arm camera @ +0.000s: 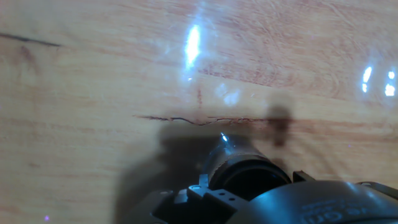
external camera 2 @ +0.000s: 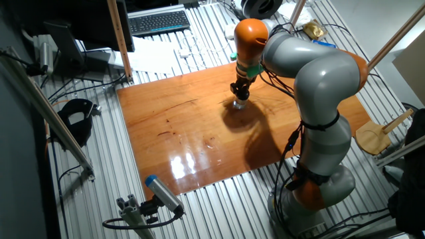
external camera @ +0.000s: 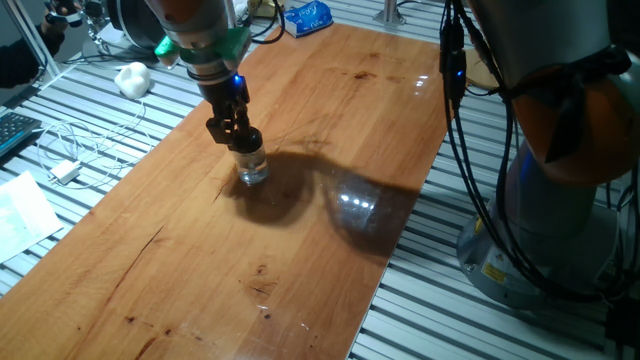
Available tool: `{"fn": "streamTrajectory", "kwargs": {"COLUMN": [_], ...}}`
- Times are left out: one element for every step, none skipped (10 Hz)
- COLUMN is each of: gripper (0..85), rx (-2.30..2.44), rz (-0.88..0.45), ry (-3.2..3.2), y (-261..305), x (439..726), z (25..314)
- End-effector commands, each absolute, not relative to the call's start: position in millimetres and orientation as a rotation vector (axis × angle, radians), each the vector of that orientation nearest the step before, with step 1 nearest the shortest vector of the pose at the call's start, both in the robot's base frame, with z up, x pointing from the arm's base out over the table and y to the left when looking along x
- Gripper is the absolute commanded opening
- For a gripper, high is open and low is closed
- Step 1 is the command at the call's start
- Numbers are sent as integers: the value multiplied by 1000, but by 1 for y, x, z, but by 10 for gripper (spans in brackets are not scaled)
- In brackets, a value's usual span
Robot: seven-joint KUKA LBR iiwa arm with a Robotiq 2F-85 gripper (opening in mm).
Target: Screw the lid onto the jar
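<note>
The small clear glass jar point(external camera: 254, 171) stands upright on the wooden table point(external camera: 340, 110), left of its middle. The black lid point(external camera: 247, 147) sits on top of the jar's neck. My gripper point(external camera: 243, 138) comes straight down from above, with its black fingers closed around the lid. The other fixed view shows the gripper point(external camera 2: 240, 94) over the jar point(external camera 2: 240, 103) near the table's far edge. In the hand view a dark round rim point(arm camera: 249, 177) shows at the bottom, just below the fingers; lid and jar cannot be told apart there.
A blue packet point(external camera: 308, 17) lies at the table's far end. A white lump point(external camera: 132, 78) and white cables point(external camera: 70, 150) lie off the left edge. A keyboard point(external camera 2: 158, 22) sits behind the table. The arm's base point(external camera 2: 312, 192) stands at one side.
</note>
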State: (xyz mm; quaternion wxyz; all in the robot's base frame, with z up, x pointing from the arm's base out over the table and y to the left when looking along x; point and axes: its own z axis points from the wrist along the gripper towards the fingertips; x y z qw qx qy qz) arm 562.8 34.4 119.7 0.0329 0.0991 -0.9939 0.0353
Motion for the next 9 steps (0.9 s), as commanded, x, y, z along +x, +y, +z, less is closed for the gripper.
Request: {"fn": "streamTrajectory", "kwargs": {"gripper": [510,510,510,510,510,510,510,510,510], "rx": [257,223,178,116,60,39,34,9,-12], "rz": [108,115,102,69,55,58,58,45,41], "ry": [-3065,-3063,-3065,-3067,-3068,-3070,-3072,-3073,-3074], "y": [35,36,36,36,36,36,37,36,36], "x": [562,562,562,562,562,562,562,562,562], "z": [119,119,119,118,118,118,118,118,118]}}
